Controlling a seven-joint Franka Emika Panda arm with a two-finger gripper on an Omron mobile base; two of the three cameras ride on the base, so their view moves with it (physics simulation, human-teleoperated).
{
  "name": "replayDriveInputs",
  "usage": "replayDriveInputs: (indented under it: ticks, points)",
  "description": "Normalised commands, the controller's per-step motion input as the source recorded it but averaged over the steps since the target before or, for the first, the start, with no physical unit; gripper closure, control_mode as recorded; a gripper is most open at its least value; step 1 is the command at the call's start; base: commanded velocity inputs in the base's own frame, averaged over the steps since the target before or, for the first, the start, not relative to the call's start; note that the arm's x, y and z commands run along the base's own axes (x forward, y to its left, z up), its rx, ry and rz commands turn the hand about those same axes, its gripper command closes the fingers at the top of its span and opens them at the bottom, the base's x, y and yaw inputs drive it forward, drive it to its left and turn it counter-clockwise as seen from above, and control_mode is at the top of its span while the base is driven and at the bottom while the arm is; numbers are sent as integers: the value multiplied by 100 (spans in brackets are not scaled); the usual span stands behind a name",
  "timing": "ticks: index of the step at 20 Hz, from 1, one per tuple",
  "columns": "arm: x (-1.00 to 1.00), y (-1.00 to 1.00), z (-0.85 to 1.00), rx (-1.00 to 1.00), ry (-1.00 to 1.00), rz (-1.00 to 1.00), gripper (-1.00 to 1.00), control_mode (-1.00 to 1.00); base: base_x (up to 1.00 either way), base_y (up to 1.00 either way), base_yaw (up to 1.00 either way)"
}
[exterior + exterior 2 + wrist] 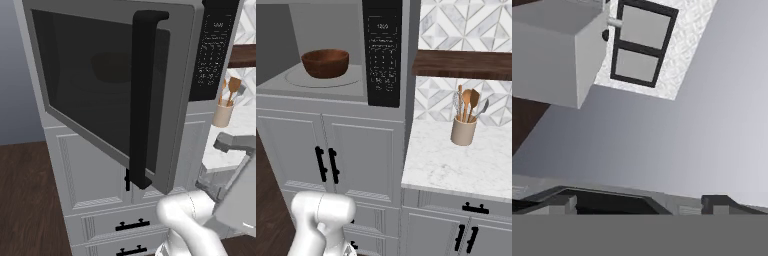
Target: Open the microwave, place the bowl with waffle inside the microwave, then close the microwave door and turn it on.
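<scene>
The microwave (326, 87) stands open, its grey cavity bare to the right base view. Inside it, the reddish-brown bowl (325, 62) sits on the round turntable; what it holds is hidden behind its rim. The microwave door (100, 85) is swung far out toward the left base camera, its dark window and long black bar handle (142, 100) facing me. To the right of the cavity stands the black keypad panel (382, 50). My gripper (639, 202) is open, the fingertips (562, 202) wide apart with nothing between them, and it points away at a grey wall and a window.
A beige cup of wooden utensils (463, 131) stands on the white marble counter (456, 167) right of the microwave, under a dark wooden shelf (463, 65). Grey cabinet doors (358, 155) with black handles lie below the microwave. The floor is dark wood.
</scene>
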Motion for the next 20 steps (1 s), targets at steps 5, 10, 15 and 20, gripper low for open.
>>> replayDriveInputs:
  ticks: [5,10,15,20]
  points:
    - [30,34,-10,1,-7,-55,-100,-100,0,0,0]
    - [48,0,-16,0,-2,-70,-100,-100,0,0,0]
    - [79,0,-15,0,0,-64,-100,-100,0,0,0]
    - [60,0,-8,0,-1,-58,-100,-100,0,0,0]
